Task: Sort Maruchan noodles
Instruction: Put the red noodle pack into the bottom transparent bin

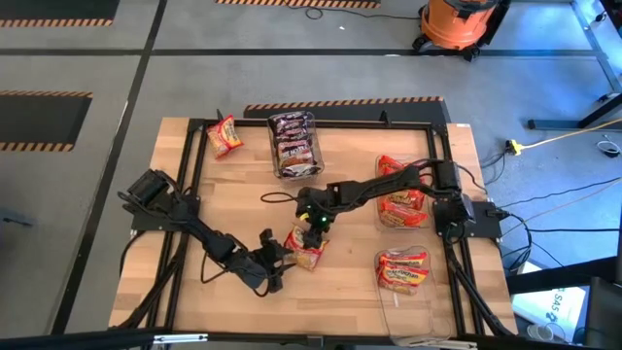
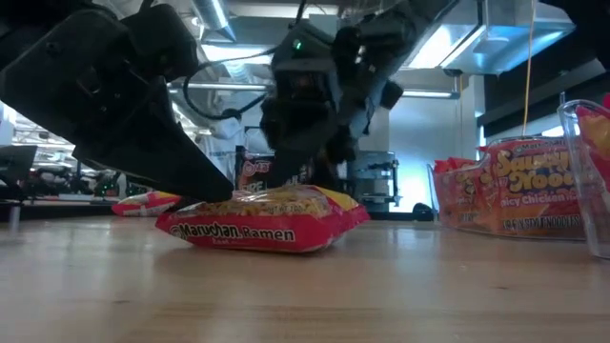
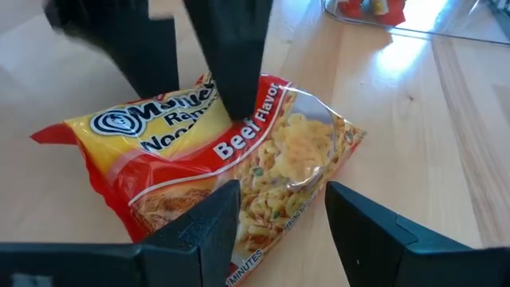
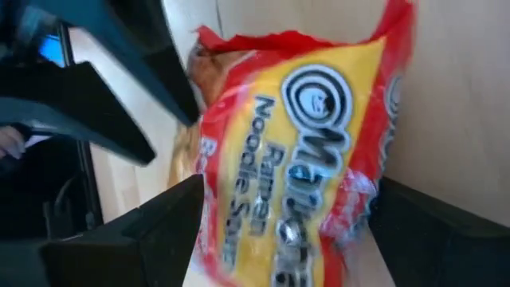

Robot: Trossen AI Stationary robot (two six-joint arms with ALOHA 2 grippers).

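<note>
Roughly, left to right across the table:

Far-left packet: one red-and-yellow packet [image 1: 224, 135] lies alone near the table's back-left corner, in no bin.

Left gripper [image 1: 275, 259]: low at the table's front middle, fingers [image 3: 209, 231] spread apart, one each side of the near edge of the Beef Flavor packet [image 3: 239, 171]. The fingers straddle it without closing on it.

Beef Flavor packet: flat on the bare wood between the two grippers, yellow face up, red ends (the low view shows it resting fully on the table).

Right gripper [image 1: 313, 222]: right above the same packet, jaws parted wide to either side of it, nothing pinched.

Dark-packet bin [image 1: 295, 145]: clear, at back centre, holding brown/black packets.

Red-packet bins: two clear bins on the right, one at mid-table [image 1: 401, 194], one nearer the front [image 1: 402, 271], both with red-orange packets.

Step in hand: my reading is a set-down or handover, with the packet lying free under both open grippers.

Next move calls for: one gripper to close squarely across the crinkly wrapper while the other backs clear, then carry it to the matching pile. Which bin suits this flavor I cannot tell.
</note>
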